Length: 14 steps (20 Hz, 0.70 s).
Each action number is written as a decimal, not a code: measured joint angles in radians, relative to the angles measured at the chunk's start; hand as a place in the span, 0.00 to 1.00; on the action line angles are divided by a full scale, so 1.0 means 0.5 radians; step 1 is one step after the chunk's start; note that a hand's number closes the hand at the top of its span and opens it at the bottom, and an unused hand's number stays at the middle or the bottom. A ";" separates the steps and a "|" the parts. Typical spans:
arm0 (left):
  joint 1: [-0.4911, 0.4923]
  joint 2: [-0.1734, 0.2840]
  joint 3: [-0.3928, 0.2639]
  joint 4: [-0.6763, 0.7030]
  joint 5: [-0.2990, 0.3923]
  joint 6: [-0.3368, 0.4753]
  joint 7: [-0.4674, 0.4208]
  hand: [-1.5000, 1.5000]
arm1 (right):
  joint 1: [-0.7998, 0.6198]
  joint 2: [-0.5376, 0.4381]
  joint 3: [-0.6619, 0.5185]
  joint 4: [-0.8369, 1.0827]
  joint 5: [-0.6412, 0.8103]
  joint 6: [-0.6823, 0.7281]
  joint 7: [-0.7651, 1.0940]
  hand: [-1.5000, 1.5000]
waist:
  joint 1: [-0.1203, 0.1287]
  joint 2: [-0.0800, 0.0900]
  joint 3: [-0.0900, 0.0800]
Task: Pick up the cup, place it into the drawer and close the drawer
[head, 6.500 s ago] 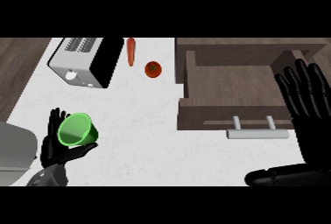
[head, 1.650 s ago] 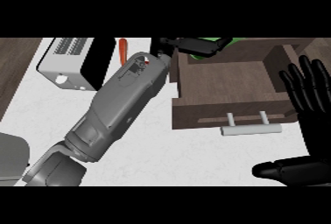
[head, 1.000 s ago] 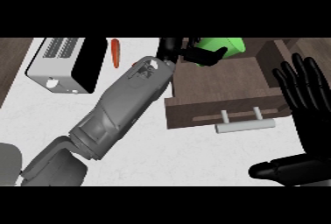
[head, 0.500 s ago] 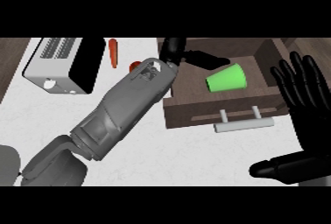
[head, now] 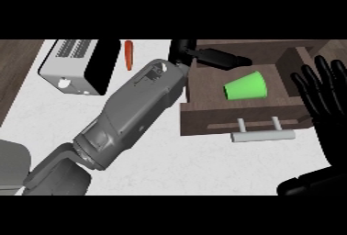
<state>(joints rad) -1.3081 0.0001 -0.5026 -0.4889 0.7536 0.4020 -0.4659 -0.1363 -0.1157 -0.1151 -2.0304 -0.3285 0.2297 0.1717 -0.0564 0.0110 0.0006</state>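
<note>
The cup (head: 245, 86) lies in the drawer (head: 237, 120). The left hand (head: 207, 54) is spread above it. The right hand (head: 325, 94), spread, is cut off.

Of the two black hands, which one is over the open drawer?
The left hand, reaching over the drawer just above the green cup. The right hand rests open at the view's right edge, beside the drawer.

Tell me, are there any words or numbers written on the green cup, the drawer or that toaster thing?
None: no word, number or sign can be read anywhere.
The green cup is plain.
The drawer and its handle are plain.
The toaster shows only slots and a round knob, no readable label.
</note>
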 measured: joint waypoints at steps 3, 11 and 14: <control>0.060 0.012 0.058 -0.083 0.023 -0.007 0.002 0.00 | 0.063 -0.053 -0.047 -0.077 -0.068 0.055 0.023 1.00 | 0.045 -0.014 0.000; 0.299 0.225 0.180 -0.460 0.069 0.015 0.121 0.00 | 0.179 -0.221 0.023 -0.153 0.154 0.254 -0.025 1.00 | 0.136 -0.037 -0.002; 0.502 0.322 0.186 -0.666 0.067 0.034 0.154 0.00 | 0.190 -0.266 0.044 -0.175 0.243 0.279 -0.002 1.00 | 0.154 -0.041 -0.002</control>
<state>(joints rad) -1.0569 0.1611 -0.4098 -0.8218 0.7870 0.4192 -0.3891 -0.0413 -0.2488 -0.0930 -2.1179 -0.2071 0.3694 0.1708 0.0206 -0.0095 -0.0004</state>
